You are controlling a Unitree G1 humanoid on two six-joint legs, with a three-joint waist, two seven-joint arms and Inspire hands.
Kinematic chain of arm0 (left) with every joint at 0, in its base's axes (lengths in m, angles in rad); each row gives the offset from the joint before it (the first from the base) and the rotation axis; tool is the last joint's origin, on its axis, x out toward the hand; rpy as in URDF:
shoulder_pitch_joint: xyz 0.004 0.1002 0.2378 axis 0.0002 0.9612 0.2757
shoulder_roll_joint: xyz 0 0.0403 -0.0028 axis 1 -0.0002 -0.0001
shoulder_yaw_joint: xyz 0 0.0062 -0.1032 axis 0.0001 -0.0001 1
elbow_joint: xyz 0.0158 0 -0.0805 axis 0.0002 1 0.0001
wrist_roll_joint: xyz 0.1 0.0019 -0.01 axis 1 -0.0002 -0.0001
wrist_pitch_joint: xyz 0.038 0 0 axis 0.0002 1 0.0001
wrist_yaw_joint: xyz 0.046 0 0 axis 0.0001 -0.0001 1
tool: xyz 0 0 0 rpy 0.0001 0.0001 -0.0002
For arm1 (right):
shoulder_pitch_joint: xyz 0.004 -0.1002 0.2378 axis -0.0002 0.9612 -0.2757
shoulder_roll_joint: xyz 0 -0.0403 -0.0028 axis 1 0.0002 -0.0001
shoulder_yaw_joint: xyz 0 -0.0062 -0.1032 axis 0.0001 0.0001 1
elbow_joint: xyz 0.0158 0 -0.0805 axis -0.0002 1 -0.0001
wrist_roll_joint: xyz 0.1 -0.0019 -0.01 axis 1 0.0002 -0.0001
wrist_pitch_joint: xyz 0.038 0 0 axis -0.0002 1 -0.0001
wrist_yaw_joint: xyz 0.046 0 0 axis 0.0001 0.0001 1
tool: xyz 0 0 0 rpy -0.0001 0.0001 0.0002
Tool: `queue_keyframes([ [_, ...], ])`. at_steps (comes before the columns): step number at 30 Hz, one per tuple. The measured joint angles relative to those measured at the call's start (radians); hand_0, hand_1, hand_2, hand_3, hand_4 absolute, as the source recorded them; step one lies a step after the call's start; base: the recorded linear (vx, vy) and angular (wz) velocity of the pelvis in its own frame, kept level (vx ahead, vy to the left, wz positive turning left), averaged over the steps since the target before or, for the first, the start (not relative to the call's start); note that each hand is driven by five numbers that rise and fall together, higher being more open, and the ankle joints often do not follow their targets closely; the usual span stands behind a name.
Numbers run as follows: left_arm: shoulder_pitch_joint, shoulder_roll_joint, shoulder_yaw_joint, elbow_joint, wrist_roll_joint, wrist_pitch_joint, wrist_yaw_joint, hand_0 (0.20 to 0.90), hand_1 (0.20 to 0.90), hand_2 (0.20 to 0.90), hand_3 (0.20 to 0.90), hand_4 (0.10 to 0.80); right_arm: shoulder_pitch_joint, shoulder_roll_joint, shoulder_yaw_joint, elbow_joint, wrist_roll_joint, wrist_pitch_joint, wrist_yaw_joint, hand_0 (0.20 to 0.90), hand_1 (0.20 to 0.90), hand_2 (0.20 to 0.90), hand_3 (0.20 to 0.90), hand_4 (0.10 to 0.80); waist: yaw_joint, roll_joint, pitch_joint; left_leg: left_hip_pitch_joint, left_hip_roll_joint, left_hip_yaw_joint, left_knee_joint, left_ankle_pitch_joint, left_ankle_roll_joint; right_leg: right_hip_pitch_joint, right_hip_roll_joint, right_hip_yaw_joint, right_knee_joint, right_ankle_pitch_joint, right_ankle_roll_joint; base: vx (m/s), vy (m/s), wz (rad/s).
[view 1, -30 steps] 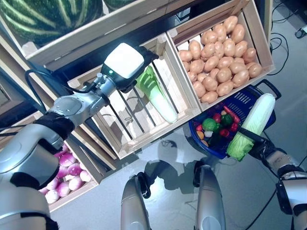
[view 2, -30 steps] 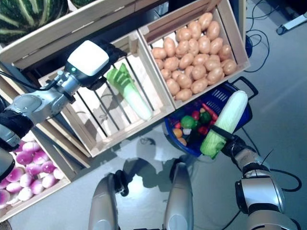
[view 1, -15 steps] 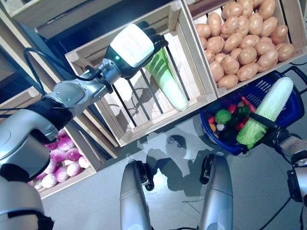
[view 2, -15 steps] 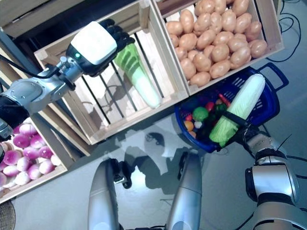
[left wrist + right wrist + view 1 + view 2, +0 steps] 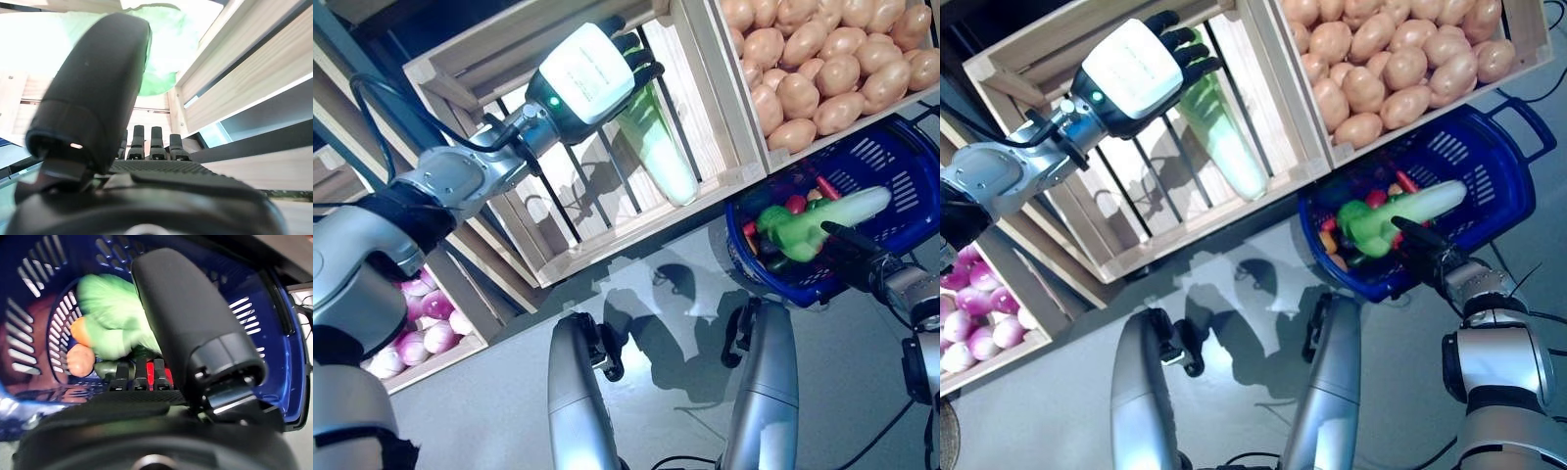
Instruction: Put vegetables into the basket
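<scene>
A blue basket (image 5: 893,164) stands on the floor below the crates, with several small vegetables in it. My right hand (image 5: 849,257) is opening on a long pale-green cabbage (image 5: 815,219), which lies nearly flat over the basket's contents, leafy end inward. The right wrist view shows the thumb over that cabbage (image 5: 108,318). A second cabbage (image 5: 658,145) lies in the slatted wooden crate (image 5: 578,240). My left hand (image 5: 593,72) is open, its straight fingers (image 5: 636,51) above the cabbage's leafy end.
A crate of potatoes (image 5: 815,69) sits right above the basket. A lower crate at the left holds purple-white turnips (image 5: 423,318). The basket's handle (image 5: 1526,116) sticks out at its far right.
The camera has shifted. My right hand has tipped its cabbage from steeply upright down flat into the basket. The left hand stays at the crate cabbage's leafy end.
</scene>
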State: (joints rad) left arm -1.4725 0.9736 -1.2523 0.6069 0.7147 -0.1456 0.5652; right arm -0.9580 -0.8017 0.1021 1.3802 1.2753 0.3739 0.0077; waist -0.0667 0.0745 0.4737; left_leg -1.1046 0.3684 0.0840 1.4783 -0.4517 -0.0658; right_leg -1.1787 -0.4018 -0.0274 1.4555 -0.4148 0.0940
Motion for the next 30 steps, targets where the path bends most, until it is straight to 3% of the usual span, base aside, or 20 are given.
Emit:
queue_keyframes([
  [7,-0.03,0.009,-0.042,-0.009,0.008,0.002,-0.037,0.9,0.9,0.9,0.9,0.8,-0.001,-0.05,0.0,-0.043,0.031,-0.002,0.008,0.9,0.9,0.9,0.9,0.8,-0.002,-0.002,-0.001,-0.075,0.031,-0.016,0.084,-0.023,0.007,-0.072,0.0,0.014,0.066,-0.01,0.003,-0.004,-0.012,-0.04],
  [13,-0.041,0.013,-0.077,-0.018,0.023,0.0,-0.081,0.9,0.9,0.9,0.9,0.8,0.009,-0.055,0.0,-0.068,0.034,-0.015,0.053,0.9,0.9,0.9,0.9,0.8,-0.016,-0.006,-0.001,-0.109,0.038,-0.03,0.118,-0.036,0.011,-0.098,0.0,0.015,0.088,-0.009,0.0,0.022,-0.032,-0.03],
  [20,-0.076,0.014,-0.078,0.001,0.04,0.0,-0.156,0.9,0.9,0.9,0.9,0.8,0.083,-0.053,-0.001,-0.166,0.07,-0.057,0.164,0.9,0.9,0.9,0.9,0.8,-0.031,-0.034,-0.002,-0.164,0.061,-0.051,0.182,-0.058,0.011,-0.153,0.002,0.018,0.134,-0.01,-0.006,0.008,-0.029,-0.09],
  [27,-0.121,0.009,-0.097,0.05,0.05,-0.003,-0.202,0.9,0.9,0.9,0.9,0.8,0.13,-0.051,-0.001,-0.27,0.072,-0.077,0.189,0.9,0.9,0.9,0.9,0.8,-0.054,-0.055,-0.007,-0.22,0.069,-0.077,0.233,-0.07,0.008,-0.204,0.005,0.024,0.178,-0.018,-0.011,-0.004,-0.015,-0.03],
  [30,-0.14,-0.016,-0.098,0.09,0.048,-0.003,-0.224,0.9,0.9,0.9,0.9,0.8,0.134,-0.05,0.0,-0.294,0.072,-0.077,0.193,0.9,0.9,0.9,0.9,0.8,-0.058,-0.064,-0.006,-0.234,0.086,-0.081,0.257,-0.082,0.008,-0.225,0.008,0.026,0.192,-0.016,-0.012,0.001,-0.01,-0.15],
])
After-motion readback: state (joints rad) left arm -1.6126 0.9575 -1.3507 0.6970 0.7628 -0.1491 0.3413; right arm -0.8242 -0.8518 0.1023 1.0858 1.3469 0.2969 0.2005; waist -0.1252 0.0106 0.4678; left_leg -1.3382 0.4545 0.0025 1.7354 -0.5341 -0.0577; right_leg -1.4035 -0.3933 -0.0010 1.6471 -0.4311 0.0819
